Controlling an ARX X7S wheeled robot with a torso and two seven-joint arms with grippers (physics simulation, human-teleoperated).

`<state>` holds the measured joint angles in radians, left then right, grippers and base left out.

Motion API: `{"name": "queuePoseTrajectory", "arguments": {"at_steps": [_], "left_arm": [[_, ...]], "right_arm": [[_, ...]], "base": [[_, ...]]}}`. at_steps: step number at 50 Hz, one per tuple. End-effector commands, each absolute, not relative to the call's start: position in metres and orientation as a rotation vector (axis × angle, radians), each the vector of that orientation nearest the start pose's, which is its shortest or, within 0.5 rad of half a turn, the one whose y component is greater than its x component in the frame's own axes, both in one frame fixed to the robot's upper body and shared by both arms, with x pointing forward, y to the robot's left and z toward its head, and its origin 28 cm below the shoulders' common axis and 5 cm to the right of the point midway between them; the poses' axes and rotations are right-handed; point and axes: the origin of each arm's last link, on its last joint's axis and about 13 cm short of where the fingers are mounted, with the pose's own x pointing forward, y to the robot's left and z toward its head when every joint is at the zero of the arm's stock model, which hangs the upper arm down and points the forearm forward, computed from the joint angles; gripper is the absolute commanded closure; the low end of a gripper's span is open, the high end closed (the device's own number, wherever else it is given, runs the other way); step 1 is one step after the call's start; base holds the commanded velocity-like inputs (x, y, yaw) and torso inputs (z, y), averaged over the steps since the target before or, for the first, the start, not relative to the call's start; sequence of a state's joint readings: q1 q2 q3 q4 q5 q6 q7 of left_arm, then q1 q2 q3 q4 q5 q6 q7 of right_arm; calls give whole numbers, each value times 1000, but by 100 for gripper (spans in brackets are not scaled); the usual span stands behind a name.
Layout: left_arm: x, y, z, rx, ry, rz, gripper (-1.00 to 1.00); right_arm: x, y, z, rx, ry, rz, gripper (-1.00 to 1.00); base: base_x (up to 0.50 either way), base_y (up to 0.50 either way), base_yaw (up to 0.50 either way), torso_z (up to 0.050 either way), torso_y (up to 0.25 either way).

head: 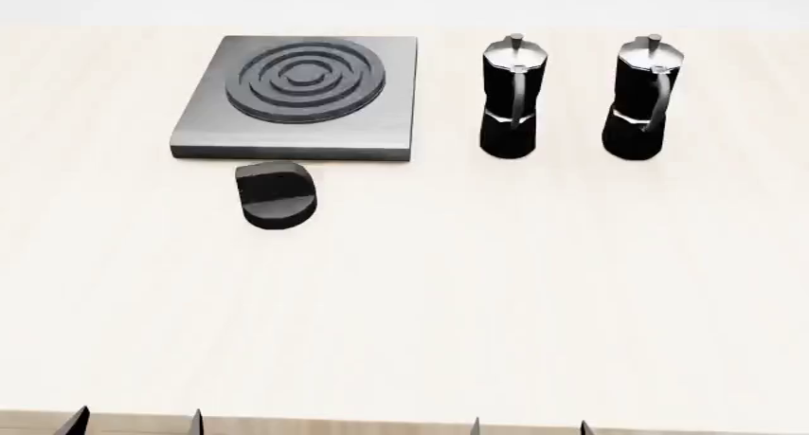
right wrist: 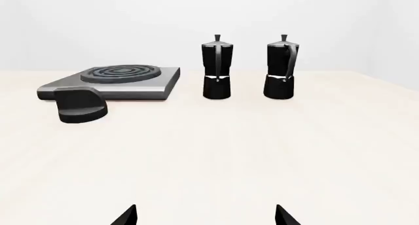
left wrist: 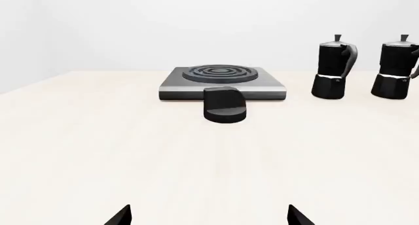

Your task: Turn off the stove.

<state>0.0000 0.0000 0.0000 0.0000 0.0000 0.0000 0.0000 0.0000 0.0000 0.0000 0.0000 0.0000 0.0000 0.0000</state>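
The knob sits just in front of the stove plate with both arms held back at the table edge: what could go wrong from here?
1. The knob lies close to the stove plate; open jaws coming down around it might catch the plate's front edge.
2. The left gripper looks nearer it. Reaching with the right gripper instead would cross in front of the two moka pots, well clear of them.
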Motion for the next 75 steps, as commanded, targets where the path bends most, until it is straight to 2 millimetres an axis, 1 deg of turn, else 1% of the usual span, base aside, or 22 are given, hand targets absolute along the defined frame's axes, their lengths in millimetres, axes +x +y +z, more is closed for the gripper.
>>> {"name": "queuePoseTrajectory", "arguments": {"at_steps": [1,18,19,20,22,23,24,25,26,28,30,31,36,39,40,43,44,47,48,52,64,75], "left_arm": [[215,205,11,-3,35,7,-100],[213,205,14,8,-2,14,-100],[211,192,36,-146,9,55,-100],[212,205,17,21,-4,21,-100],[205,214,-2,44,22,61,-100],[203,217,-9,57,19,65,-100],[207,221,-22,124,-8,59,-100],[207,221,-24,124,-8,59,-100],[220,218,-20,89,19,76,-100],[224,214,-14,117,-74,62,-100],[224,211,-9,145,-200,27,-100],[222,211,-9,162,-215,32,-100],[224,214,-9,171,-166,53,-100],[223,215,-4,174,-195,57,-100],[224,217,5,172,-256,89,-100],[220,217,20,179,-329,79,-100],[218,218,33,166,-391,84,-100],[215,219,48,147,-422,83,-100],[214,220,57,135,-438,87,-100],[212,222,74,108,-468,91,-100],[197,225,104,58,-549,93,-100],[190,226,111,33,-565,81,-100]], "right_arm": [[212,-96,13,-15,3,3,-100],[211,-96,12,-7,-11,5,-100],[189,-75,24,-141,-41,74,-100],[210,-96,14,-14,-11,5,-100],[216,-96,-8,-10,92,19,-100],[218,-98,-11,29,118,19,-100],[218,-100,-9,57,112,14,-100],[218,-100,-9,57,112,14,-100],[217,-102,-5,14,97,-16,-100],[216,-102,-5,12,99,-18,-100],[217,-102,-5,-4,112,-28,-100],[218,-103,-5,-26,126,-51,-100],[216,-106,2,-55,111,-58,-100],[211,-107,13,-71,54,-70,-100],[209,-106,23,-121,17,-83,-100],[207,-103,35,-126,-25,-78,-100],[205,-102,43,-136,-56,-81,-100],[202,-102,56,-171,-98,-92,-100],[198,-103,65,-177,-132,-105,-100],[191,-107,84,-190,-198,-137,-100],[172,-107,117,-259,-324,-171,-100],[167,-107,125,-285,-373,-181,-100]], "base": [[0,0,0,0,0],[0,0,0,0,0],[0,0,0,0,0],[0,0,0,0,0],[0,0,0,0,0],[0,0,0,0,0],[0,0,0,0,0],[0,0,0,0,0],[0,0,0,0,0],[0,0,0,0,0],[0,0,0,0,0],[0,0,0,0,0],[0,0,0,0,0],[0,0,0,0,0],[0,0,0,0,0],[0,0,0,0,0],[0,0,0,0,0],[0,0,0,0,0],[0,0,0,0,0],[0,0,0,0,0],[0,0,0,0,0],[0,0,0,0,0]]}}
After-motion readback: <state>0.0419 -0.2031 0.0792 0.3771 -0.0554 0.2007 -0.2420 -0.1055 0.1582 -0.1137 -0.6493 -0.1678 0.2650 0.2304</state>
